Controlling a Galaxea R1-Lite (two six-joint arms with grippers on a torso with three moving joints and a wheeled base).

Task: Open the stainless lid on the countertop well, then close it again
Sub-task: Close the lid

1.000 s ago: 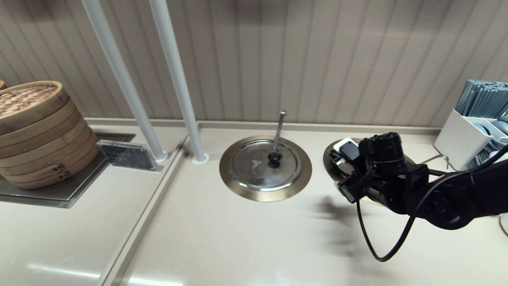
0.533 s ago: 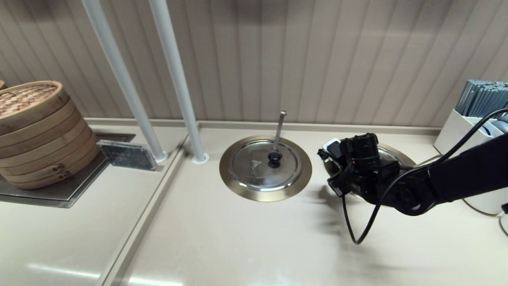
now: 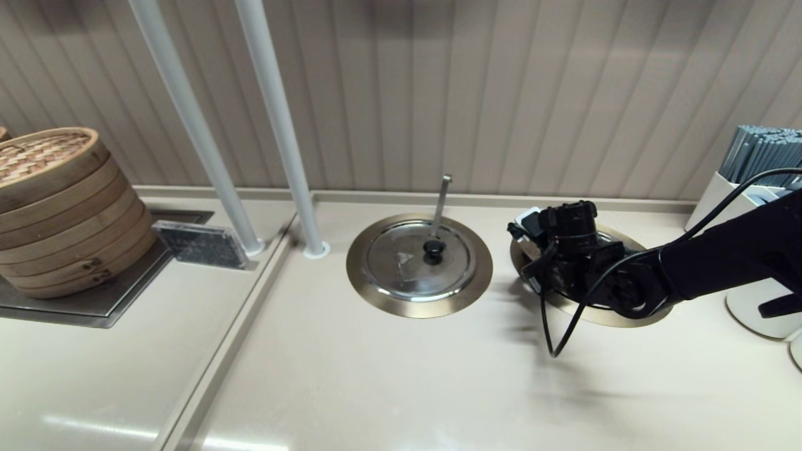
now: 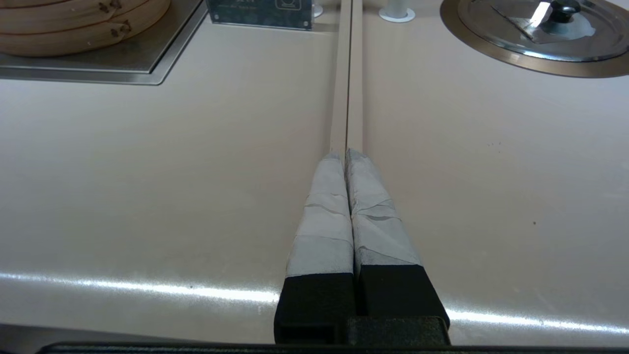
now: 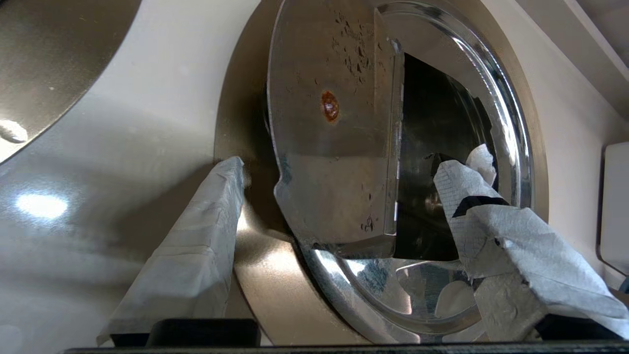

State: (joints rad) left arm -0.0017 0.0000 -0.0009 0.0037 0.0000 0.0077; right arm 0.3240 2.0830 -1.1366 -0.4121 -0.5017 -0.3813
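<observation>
The countertop well's bronze flange (image 3: 598, 317) (image 5: 275, 295) lies at the right of the counter, mostly under my right arm (image 3: 708, 269). In the right wrist view, a flat section of the stainless lid (image 5: 334, 123) stands raised, its stained underside facing the camera. Beside it the well's dark inside (image 5: 432, 147) shows. My right gripper (image 5: 344, 167) is open and low over the well, one taped finger on each side of the raised section. The knob and the slanting ladle handle are hidden. My left gripper (image 4: 346, 153) is shut and parked over the counter seam.
The twin lid (image 3: 418, 260) (image 4: 540, 29) with its upright ladle handle (image 3: 441, 203) sits closed at the centre. Two white poles (image 3: 294, 156) rise to the left of it. Bamboo steamers (image 3: 59, 207) stand far left, a white utensil holder (image 3: 730, 219) far right.
My right arm has reached further back and sunk lower over the right well. The twin lid and the left arm have not moved.
</observation>
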